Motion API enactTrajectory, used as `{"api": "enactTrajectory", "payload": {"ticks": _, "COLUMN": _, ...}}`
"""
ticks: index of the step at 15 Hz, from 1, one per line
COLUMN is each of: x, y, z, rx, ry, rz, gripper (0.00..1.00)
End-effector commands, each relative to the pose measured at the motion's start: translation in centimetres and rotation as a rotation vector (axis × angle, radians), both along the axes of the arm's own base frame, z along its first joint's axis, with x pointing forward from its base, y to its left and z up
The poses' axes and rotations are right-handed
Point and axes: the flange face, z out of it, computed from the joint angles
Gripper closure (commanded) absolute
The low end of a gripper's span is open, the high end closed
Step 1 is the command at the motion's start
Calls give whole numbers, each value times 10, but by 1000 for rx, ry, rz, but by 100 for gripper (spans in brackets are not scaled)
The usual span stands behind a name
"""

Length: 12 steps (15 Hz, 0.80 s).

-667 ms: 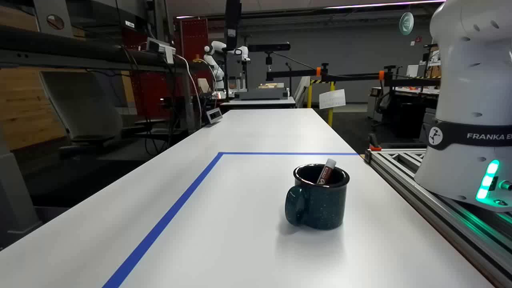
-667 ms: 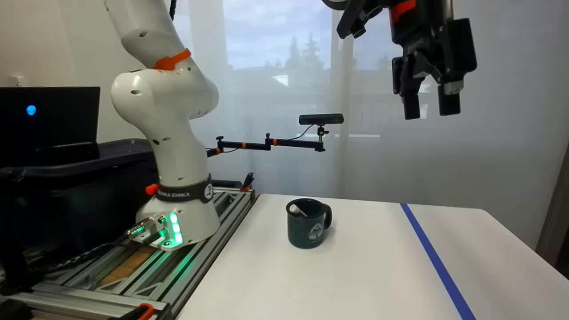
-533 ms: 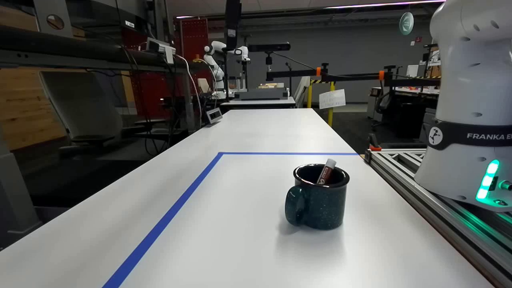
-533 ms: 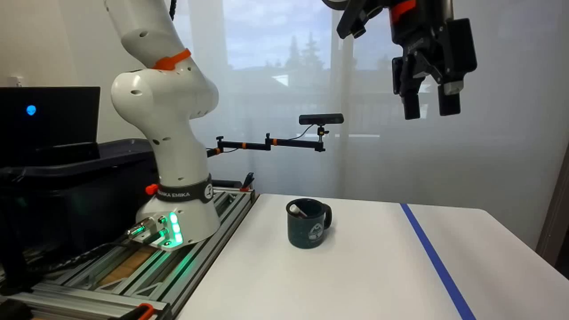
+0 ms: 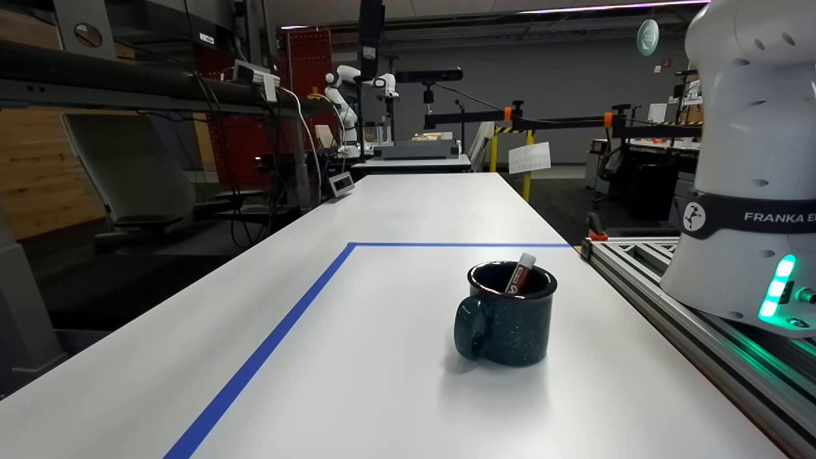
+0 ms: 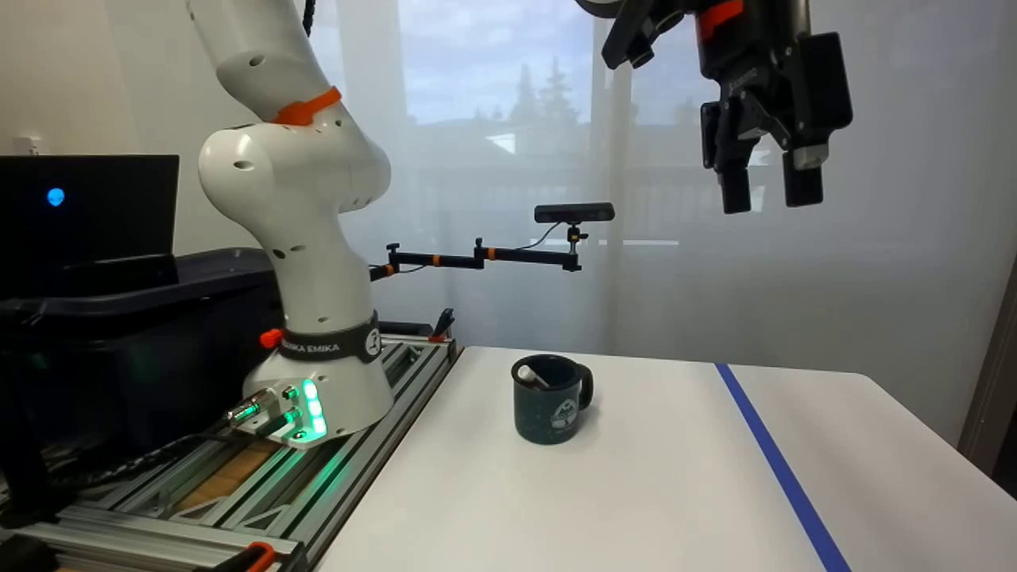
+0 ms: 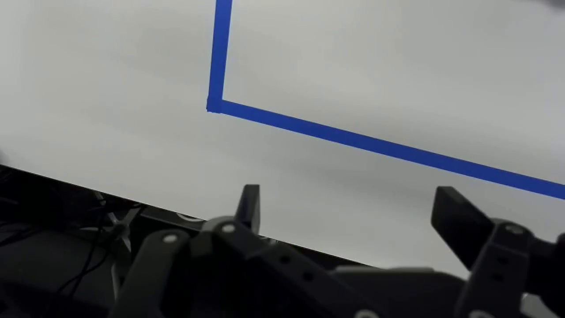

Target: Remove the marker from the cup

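Marker [image 6: 530, 376], one, tilted inside the cup [image 6: 540, 411], pale end uppermost; probably light, stiff, smooth, sturdy; best taken by that end; gripper [image 6: 769, 191], farther right and well apart, spread wide, nothing between; labels: laptop [image 6: 99, 222], blue-lit alien-head logo [image 6: 56, 197]; arm collar [image 6: 334, 345], "FRANKA EMIKA" across both exterior views; marker, lettered too small to read; cup, pale emblem [image 6: 565, 414], not legible.

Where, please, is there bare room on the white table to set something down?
The table is bare between the handle of the cup and the blue tape, and past that tape, away from the cup. It is tighter between cup and metal frame; the marker leans inside the cup.
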Motion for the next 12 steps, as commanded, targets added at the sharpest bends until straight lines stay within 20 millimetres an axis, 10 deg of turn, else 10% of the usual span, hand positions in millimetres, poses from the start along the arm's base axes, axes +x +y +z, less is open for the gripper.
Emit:
{"api": "enactTrajectory", "payload": {"ticks": 1, "x": 0, "y": 13, "z": -5, "rx": 28, "ry": 13, "rz": 51, "gripper": 0}}
{"api": "enactTrajectory", "payload": {"ticks": 9, "x": -27, "y": 131, "z": -81, "rx": 131, "ry": 267, "rz": 413, "gripper": 0}}
{"api": "enactTrajectory", "payload": {"ticks": 12, "x": -45, "y": 139, "z": -94, "rx": 94, "ry": 467, "rz": 351, "gripper": 0}}
